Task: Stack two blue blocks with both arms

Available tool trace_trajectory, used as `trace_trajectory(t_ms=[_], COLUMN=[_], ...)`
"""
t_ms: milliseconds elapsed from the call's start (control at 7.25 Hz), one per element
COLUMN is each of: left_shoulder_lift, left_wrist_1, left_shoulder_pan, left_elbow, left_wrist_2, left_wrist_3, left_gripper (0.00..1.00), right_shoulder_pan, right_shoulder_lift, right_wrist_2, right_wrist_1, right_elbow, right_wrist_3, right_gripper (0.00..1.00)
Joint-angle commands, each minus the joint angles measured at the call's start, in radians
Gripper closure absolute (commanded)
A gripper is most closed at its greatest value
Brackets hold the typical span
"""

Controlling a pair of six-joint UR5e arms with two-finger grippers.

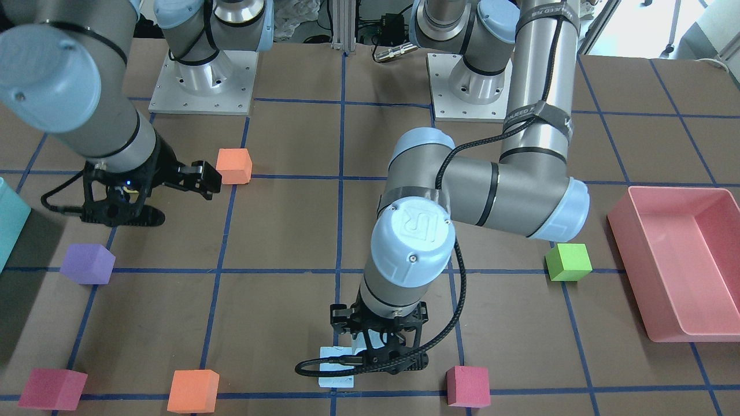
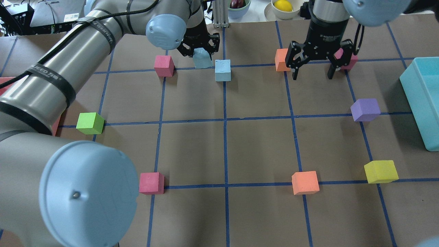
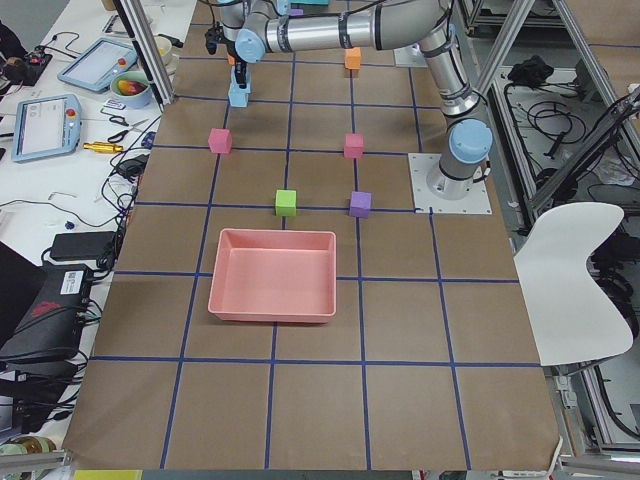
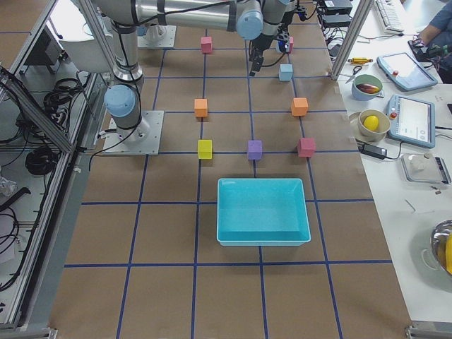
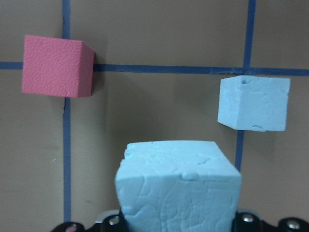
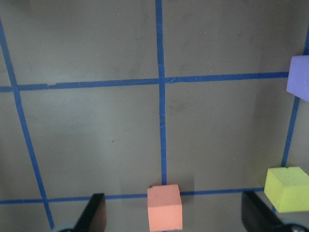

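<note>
My left gripper (image 2: 200, 54) is shut on one pale blue block (image 2: 202, 60) at the far side of the table, left of the centre line. In the left wrist view this held block (image 5: 178, 186) fills the bottom. The second blue block (image 2: 223, 70) stands on the table just to its right, apart from it (image 5: 253, 102). In the front view the left gripper (image 1: 378, 352) hides the held block, and the second block (image 1: 335, 367) shows beside it. My right gripper (image 2: 313, 72) is open and empty, hovering between an orange cube (image 2: 282, 60) and a pink cube (image 2: 348, 59).
A pink cube (image 2: 164, 66) stands left of the held block. A green cube (image 2: 90, 123), a purple cube (image 2: 365, 109), a yellow cube (image 2: 380, 171), an orange cube (image 2: 305, 182) and a pink cube (image 2: 151, 183) lie around. The teal bin (image 2: 420, 99) is at the right edge, the pink tray (image 1: 676, 260) at the left end.
</note>
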Motion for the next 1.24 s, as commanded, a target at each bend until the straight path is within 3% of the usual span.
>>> trace_trajectory(t_ms=[0, 414, 1103], left_shoulder_lift=[-0.088, -0.134, -0.144], left_wrist_1=[0.001, 0.010, 0.015], left_shoulder_pan=[-0.034, -0.034, -0.041], left_elbow=[0.095, 0.117, 0.117], left_wrist_2=[0.009, 0.009, 0.001], left_wrist_3=[-0.043, -0.043, -0.042], left_gripper=[1.00, 1.00, 1.00], right_shoulder_pan=[0.000, 0.002, -0.001], right_shoulder_lift=[-0.109, -0.125, -0.166], right_wrist_2=[-0.004, 0.078, 0.059], right_wrist_1=[-0.057, -0.083, -0.085], right_elbow=[0.113, 0.107, 0.117], right_wrist_3=[-0.002, 0.003, -0.002], right_gripper=[0.00, 0.00, 0.00])
